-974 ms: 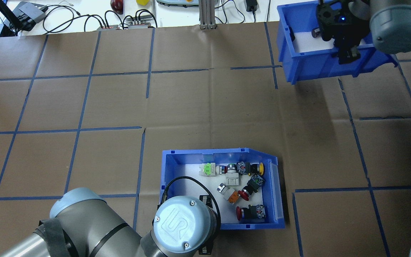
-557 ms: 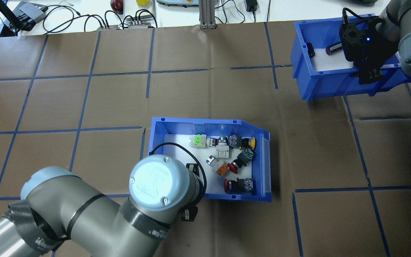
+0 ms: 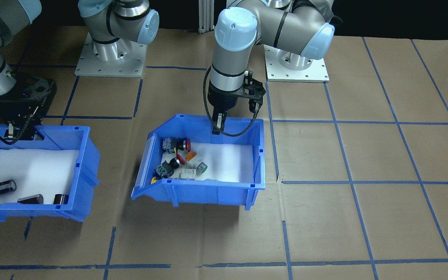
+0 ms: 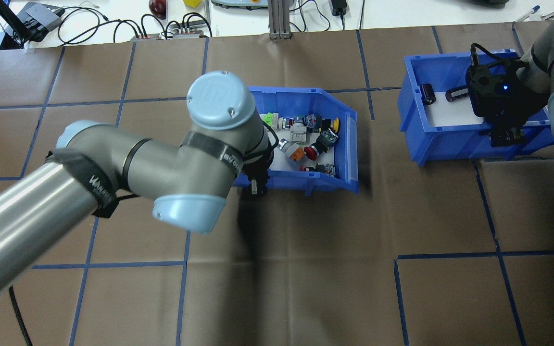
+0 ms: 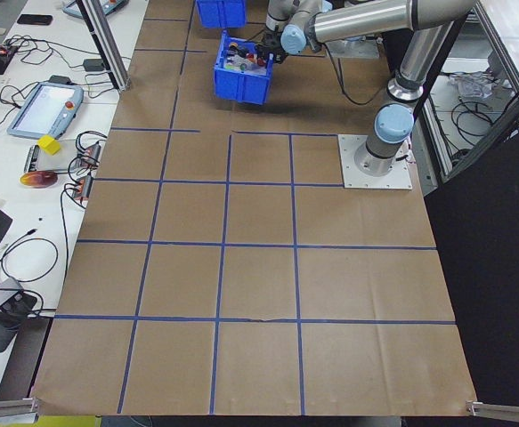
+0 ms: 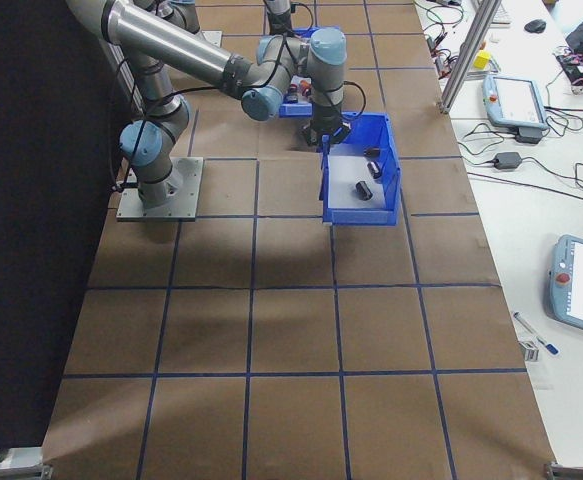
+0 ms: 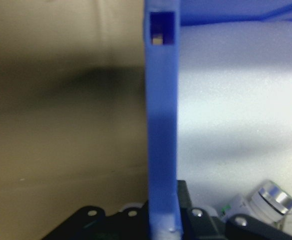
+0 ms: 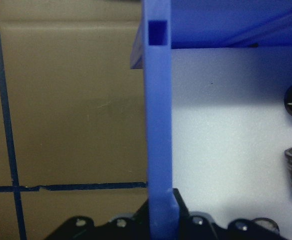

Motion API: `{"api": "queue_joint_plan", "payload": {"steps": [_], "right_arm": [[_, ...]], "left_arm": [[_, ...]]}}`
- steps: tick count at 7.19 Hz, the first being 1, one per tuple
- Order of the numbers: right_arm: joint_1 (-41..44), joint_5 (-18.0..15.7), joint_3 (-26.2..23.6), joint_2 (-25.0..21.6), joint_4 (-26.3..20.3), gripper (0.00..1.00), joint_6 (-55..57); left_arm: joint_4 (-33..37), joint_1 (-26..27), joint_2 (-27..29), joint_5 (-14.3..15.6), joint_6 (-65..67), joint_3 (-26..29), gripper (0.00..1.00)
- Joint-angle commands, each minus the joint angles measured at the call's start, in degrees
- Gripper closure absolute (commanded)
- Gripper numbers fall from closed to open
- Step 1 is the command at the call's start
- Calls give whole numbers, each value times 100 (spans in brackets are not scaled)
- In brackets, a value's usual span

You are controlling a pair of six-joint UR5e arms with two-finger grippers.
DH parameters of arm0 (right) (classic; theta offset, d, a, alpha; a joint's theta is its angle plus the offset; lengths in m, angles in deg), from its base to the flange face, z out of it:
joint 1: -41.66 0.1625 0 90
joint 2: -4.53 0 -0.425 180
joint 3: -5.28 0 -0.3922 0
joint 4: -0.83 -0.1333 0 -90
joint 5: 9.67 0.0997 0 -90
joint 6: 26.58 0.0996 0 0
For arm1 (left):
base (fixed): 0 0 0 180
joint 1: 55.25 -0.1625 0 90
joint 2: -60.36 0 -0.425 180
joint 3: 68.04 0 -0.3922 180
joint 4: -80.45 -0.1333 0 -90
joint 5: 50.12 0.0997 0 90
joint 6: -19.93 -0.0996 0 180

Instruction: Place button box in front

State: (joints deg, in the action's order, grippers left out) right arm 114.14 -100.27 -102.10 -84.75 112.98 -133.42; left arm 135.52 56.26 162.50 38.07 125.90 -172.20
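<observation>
The button box [image 4: 350, 144] is a blue bin with a white foam liner and red, orange, yellow and green push-buttons [image 4: 306, 139]. It is in the table's middle, also seen in the front view [image 3: 200, 194] and the left view [image 5: 241, 82]. My left gripper [image 4: 256, 185] [image 3: 217, 126] is shut on the box's wall [image 7: 161, 125] nearest the robot. A shadow lies under the box, which looks held just off the paper. My right gripper [image 4: 503, 137] [image 3: 12, 132] is shut on the near wall [image 8: 158, 125] of the second blue bin [image 4: 450, 142].
The second blue bin [image 3: 33, 212] [image 6: 361, 210] holds black cylinders [image 4: 428, 93] on white foam, to the button box's right in the overhead view. Cables and devices [image 4: 181, 29] and an aluminium post [image 4: 279, 19] lie past the far edge. Both arm bases [image 3: 296, 66] stand behind.
My left arm has carried the button box away from the robot, from the near edge to mid-table. My right arm has brought the cylinder bin nearer and a little to the right.
</observation>
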Motion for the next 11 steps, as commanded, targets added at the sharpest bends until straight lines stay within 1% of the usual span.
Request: {"api": "queue_joint_plan", "payload": {"steps": [1,2,3,6,7,8,10,11], "right_arm": [[-6,42,-90,-46,-9,95,-13],[-15,33,-90,-46,-9,95,-22],[-15,16,-108,-46,-9,95,-205],[-15,7,-152,-46,-26,95,-294],[-15,15,-143,-54,-157,95,-268],[-6,-19,-152,-124,-297,95,-268],[-15,-37,-186,-247,-430,95,-259],[-6,-29,-361,-378,-404,95,-259]], "left_arm": [[142,-85,1418,40,3,1603,100],[170,-94,1658,41,3,1827,100],[161,-103,1799,41,3,1925,100],[161,-199,1801,-21,-6,1820,100],[170,-234,1801,-30,-6,1811,100],[187,-243,1801,-30,-6,1803,99],[214,-252,1801,-47,-6,1802,98],[205,-287,1801,-56,-6,1811,96]]}}
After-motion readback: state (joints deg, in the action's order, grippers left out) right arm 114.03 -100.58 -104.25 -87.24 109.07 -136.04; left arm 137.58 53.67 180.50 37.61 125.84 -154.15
